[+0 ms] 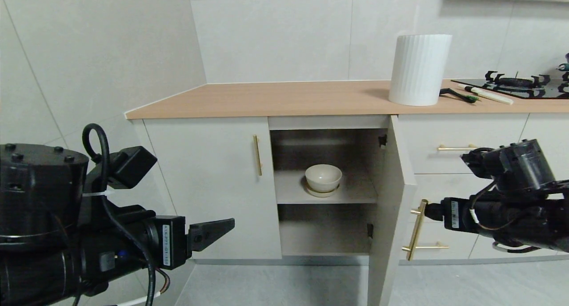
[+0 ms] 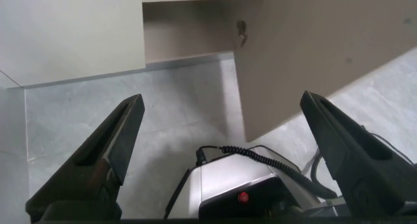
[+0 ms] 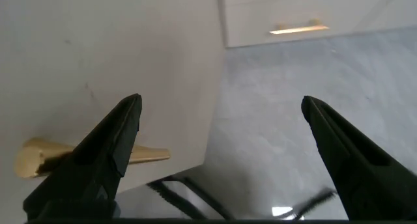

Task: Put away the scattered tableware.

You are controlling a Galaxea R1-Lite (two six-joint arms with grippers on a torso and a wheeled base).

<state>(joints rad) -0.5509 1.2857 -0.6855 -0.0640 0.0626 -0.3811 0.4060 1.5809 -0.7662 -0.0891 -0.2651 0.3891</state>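
Note:
A cream bowl (image 1: 323, 177) rests on a small plate (image 1: 321, 192) on the middle shelf of the open cabinet (image 1: 326, 195). The cabinet door (image 1: 391, 195) stands swung out toward me, with its gold handle (image 1: 417, 229) on the outer face. My right gripper (image 1: 429, 211) is right at that handle. In the right wrist view the right gripper (image 3: 218, 152) is open, and the gold handle (image 3: 146, 154) lies beside one finger, ungripped. My left gripper (image 1: 218, 230) hangs low in front of the shut left door, open and empty, with the left gripper (image 2: 221, 152) over the floor.
A tall white ribbed container (image 1: 419, 69) stands on the wooden counter (image 1: 284, 97). Beside it lie utensils (image 1: 475, 94) and a gas hob (image 1: 518, 84). Drawers with gold handles (image 1: 455, 147) are at the right. The lower shelf (image 1: 324, 239) holds nothing. Grey floor (image 1: 284, 283) lies below.

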